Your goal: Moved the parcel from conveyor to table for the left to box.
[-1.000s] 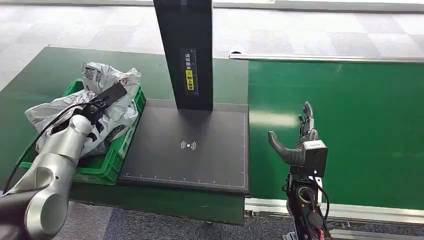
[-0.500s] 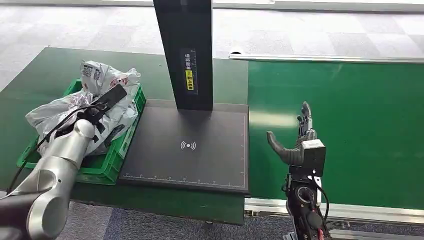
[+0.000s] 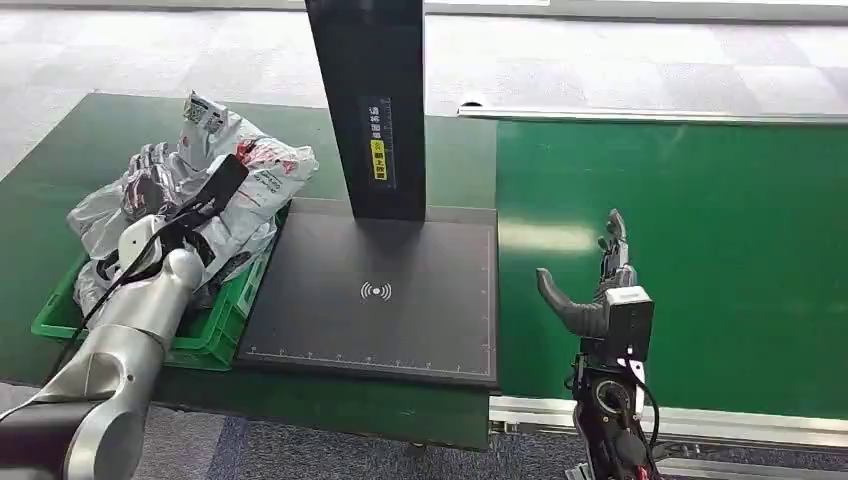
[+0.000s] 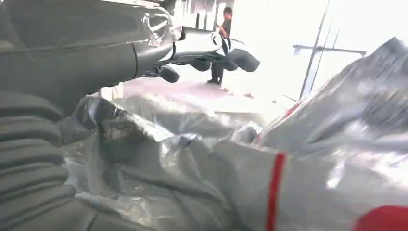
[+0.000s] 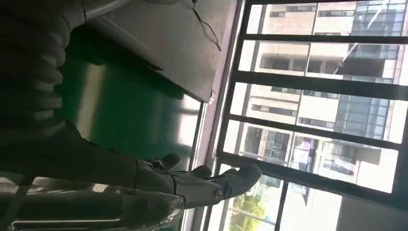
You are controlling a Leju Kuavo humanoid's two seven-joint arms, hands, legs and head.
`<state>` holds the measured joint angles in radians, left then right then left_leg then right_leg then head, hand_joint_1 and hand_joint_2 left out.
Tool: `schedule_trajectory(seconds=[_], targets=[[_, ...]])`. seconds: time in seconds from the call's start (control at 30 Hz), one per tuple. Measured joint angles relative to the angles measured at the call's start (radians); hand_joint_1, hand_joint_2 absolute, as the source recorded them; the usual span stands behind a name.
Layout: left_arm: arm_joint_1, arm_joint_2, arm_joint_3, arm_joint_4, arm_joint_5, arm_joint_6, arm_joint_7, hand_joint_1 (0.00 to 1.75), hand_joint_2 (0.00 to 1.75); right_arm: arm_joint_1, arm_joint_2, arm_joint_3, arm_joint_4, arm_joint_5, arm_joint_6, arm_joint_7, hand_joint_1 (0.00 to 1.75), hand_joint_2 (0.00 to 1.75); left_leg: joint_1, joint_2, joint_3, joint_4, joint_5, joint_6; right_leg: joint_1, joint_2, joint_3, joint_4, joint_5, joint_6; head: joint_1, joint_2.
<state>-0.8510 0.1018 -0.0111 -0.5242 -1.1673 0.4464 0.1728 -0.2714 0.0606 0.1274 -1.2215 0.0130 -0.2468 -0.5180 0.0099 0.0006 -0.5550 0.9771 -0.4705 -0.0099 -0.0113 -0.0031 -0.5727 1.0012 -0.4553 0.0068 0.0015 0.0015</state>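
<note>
Several grey-white plastic parcels (image 3: 250, 175) are heaped in the green bin (image 3: 215, 335) at the table's left. My left hand (image 3: 148, 180) is in among them, with the top parcel tipped up high against it. In the left wrist view the fingers (image 4: 216, 50) stretch out straight over the crinkled parcel (image 4: 288, 168), with a gap between them. My right hand (image 3: 600, 285) stands upright at the near edge of the green conveyor (image 3: 700, 230), fingers apart and thumb out, holding nothing; in the right wrist view this hand (image 5: 192, 185) is empty too.
A black scanning pad (image 3: 380, 300) with a tall black post (image 3: 368, 100) lies between the bin and the conveyor. The conveyor belt carries nothing. A person (image 4: 221, 43) stands far off in the left wrist view.
My left arm has moved up and the top parcel has risen and tipped up over the bin. The right hand has barely moved.
</note>
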Motion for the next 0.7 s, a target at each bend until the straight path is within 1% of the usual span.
schedule_trajectory(seconds=[0.1, 0.2, 0.33, 0.43, 0.57, 0.7], targets=[[0.01, -0.016, -0.007, -0.035, -0.008, 0.071, -0.011, 0.0, 1.75, -0.001, -0.006, -0.002, 0.0, -0.006, 0.002, -0.007, 0.0, 1.75, 0.0, 0.001, 0.0, 0.0, 0.0, 0.0, 0.0, 0.0, 0.0, 0.0, 0.0, 0.0, 0.0, 0.0], [0.028, -0.026, -0.007, -0.084, -0.018, 0.15, -0.046, 0.0, 1.75, -0.001, -0.013, -0.002, 0.0, -0.022, 0.001, -0.021, 0.0, 1.75, 0.0, 0.001, -0.001, 0.0, 0.0, 0.0, 0.0, 0.0, -0.001, 0.0, 0.0, 0.0, 0.0, 0.0], [0.059, -0.035, -0.003, -0.172, -0.015, 0.238, -0.134, 0.0, 1.75, 0.0, -0.021, -0.002, 0.0, -0.045, -0.004, -0.034, 0.0, 1.75, 0.0, 0.001, -0.001, 0.0, 0.0, 0.0, 0.0, 0.0, -0.001, 0.0, 0.0, 0.0, 0.0, 0.0], [0.092, -0.054, 0.032, -0.272, -0.03, 0.252, -0.215, 0.0, 1.75, -0.001, -0.027, 0.0, 0.0, -0.057, -0.013, -0.042, 0.0, 1.75, 0.0, 0.001, -0.002, 0.0, 0.0, 0.0, 0.0, 0.001, -0.002, 0.0, 0.0, 0.0, 0.0, 0.0], [0.116, -0.068, 0.067, -0.353, -0.036, 0.252, -0.229, 0.0, 1.75, -0.001, -0.033, 0.002, 0.0, -0.057, -0.013, -0.043, 0.0, 1.75, 0.0, 0.001, -0.002, 0.0, 0.0, 0.0, 0.0, 0.001, -0.002, 0.0, 0.0, 0.0, 0.0, 0.0], [0.127, -0.075, 0.081, -0.386, -0.037, 0.253, -0.229, 0.0, 1.75, -0.001, -0.035, 0.002, 0.0, -0.057, -0.013, -0.043, 0.0, 1.75, 0.0, 0.001, -0.002, 0.0, 0.0, 0.0, 0.0, 0.001, -0.002, 0.0, 0.0, 0.0, 0.0, 0.0]])
